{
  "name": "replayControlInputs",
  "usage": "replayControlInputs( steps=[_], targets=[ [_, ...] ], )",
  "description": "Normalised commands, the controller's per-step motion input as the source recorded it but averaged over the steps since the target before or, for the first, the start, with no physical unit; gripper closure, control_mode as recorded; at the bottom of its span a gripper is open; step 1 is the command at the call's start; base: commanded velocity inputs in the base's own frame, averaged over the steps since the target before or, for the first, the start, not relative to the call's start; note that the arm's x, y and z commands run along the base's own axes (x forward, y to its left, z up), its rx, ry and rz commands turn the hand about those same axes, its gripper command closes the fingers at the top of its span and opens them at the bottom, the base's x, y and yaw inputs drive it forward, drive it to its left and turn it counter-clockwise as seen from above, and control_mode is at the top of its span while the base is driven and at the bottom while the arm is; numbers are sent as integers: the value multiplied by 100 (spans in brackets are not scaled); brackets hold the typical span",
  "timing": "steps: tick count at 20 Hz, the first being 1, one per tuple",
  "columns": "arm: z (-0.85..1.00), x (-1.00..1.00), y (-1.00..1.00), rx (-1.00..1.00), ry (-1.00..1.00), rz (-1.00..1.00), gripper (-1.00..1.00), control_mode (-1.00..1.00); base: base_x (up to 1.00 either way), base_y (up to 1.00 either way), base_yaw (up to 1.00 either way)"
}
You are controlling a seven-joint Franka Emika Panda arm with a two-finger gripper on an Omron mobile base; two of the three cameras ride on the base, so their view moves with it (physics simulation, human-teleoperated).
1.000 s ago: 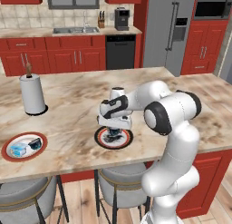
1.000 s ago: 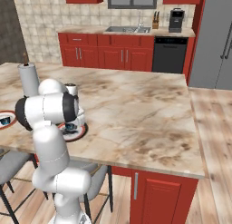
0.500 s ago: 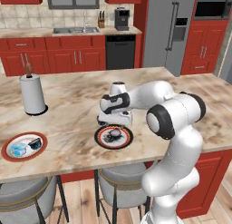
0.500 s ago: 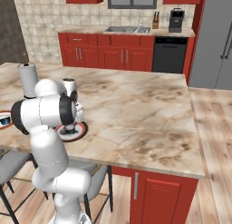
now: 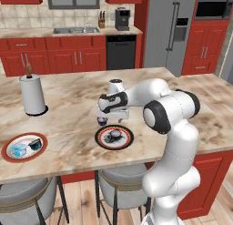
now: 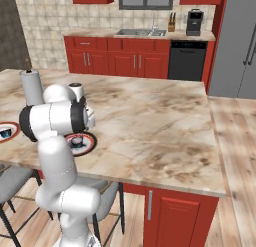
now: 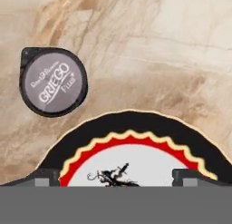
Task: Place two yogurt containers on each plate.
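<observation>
Left base view: pincer (image 5: 111, 122) opened, lifted above dark plate (image 5: 114, 137).

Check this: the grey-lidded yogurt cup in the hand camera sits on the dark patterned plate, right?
No. The hand view shows the grey-lidded yogurt cup on the marble counter, beside the dark patterned plate, not on it.

The tabletop (image 5: 68, 115) is beige marble veined with brown; the plate (image 5: 114, 137) just below the end effector (image 5: 113, 120) is black at its rim, with a scalloped cream-and-red band around a white centre bearing a black drawing. The yogurt container (image 7: 53, 81) on the tabletop beside that plate has a grey lid with white lettering and a black edge; well off to the end effector's side, another plate (image 5: 24, 147) is white with a broad orange-red rim and carries a translucent light-blue cup (image 5: 18, 150).
</observation>
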Motion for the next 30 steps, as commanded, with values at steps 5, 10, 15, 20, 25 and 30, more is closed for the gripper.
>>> replayControlInputs(
  steps=[5, 10, 15, 20, 25, 30],
  targets=[
    [19, 74, 8, 2, -6, 26, -100, -100, 0, 0, 0],
    [9, 10, 8, 1, 0, 26, -100, -100, 0, 0, 0],
    [-22, 3, 45, -1, 5, 9, -100, -100, 0, 0, 0],
    [-13, 17, 17, -3, 1, 3, -100, -100, 0, 0, 0],
    [-17, 23, 0, -8, 0, 0, -100, -100, 0, 0, 0],
    [-26, 1, 0, -2, 6, 0, -100, -100, 0, 0, 0]
  ],
)
